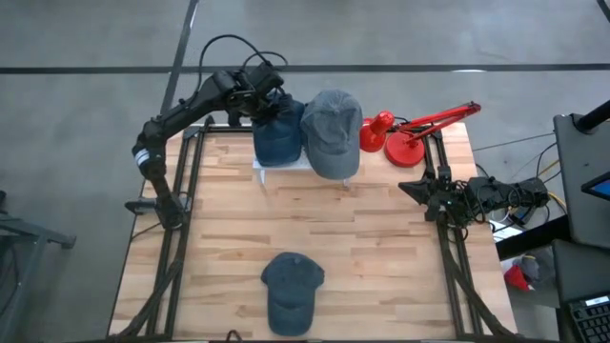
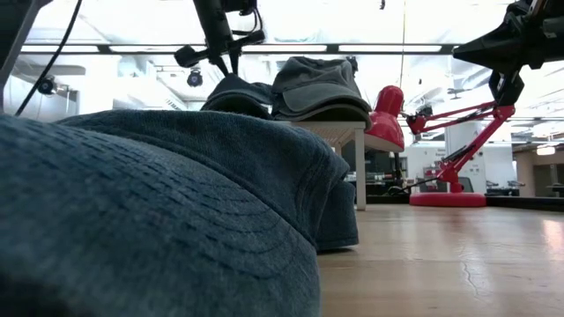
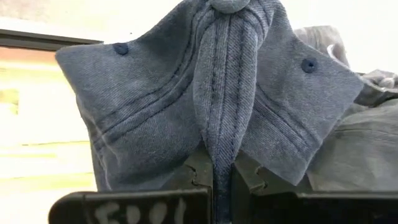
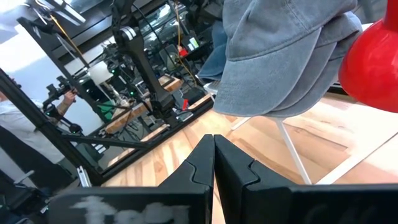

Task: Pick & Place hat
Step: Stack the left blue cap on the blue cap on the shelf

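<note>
Left gripper: my left gripper (image 1: 264, 88) sits at the far edge of the table, over the back of the navy hat (image 1: 278, 133); the fingers are pinched together on a ridge of its cloth at the crown seam, as my left wrist view shows, so I have hold of the hat (image 3: 230, 93)

Right gripper: my right gripper (image 1: 412, 188) waits at the right side of the table, near the base of the red lamp (image 1: 410, 133); its fingers are closed on nothing (image 4: 214, 163)

Navy hat: it is at the small white stand (image 1: 281, 168) at the far middle of the table, just beside the grey hat (image 1: 333, 131), the two touching side by side; I cannot tell whether it has left the stand at all

Third hat: a dark blue hat (image 1: 291, 291) lies flat on the wood at the near middle, well apart from the stand; it fills the foreground of the low view (image 2: 159, 211)

Done so far: by my judgement the grasp on the navy hat is made; one hat still lies on the table (image 1: 381, 248)

Left to do: set the navy hat down without dragging the grey one; where exactly, the task does not say; let go and draw the gripper away; then the hat on the table remains
</note>
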### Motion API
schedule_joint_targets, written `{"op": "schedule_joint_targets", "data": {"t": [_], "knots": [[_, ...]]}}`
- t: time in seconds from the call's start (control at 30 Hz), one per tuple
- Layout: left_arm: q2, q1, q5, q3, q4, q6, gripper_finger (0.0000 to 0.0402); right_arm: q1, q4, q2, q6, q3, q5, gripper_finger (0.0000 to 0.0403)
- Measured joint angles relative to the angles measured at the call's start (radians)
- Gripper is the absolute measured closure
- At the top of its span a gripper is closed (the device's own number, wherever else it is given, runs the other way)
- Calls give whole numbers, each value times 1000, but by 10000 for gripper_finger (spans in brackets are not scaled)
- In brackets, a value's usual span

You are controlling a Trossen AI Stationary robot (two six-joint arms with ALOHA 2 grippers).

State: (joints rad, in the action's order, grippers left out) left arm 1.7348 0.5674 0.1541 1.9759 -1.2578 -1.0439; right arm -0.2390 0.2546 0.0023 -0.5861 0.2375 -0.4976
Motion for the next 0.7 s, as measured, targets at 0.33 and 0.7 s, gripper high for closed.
{"op": "schedule_joint_targets", "data": {"t": [0.33,0.7], "knots": [[10,0,-1,-1,1,0,356,0,-1,0,-10,0,0,394],[10,-13,-16,-1,1,37,294,0,-1,0,-10,0,0,394]]}}
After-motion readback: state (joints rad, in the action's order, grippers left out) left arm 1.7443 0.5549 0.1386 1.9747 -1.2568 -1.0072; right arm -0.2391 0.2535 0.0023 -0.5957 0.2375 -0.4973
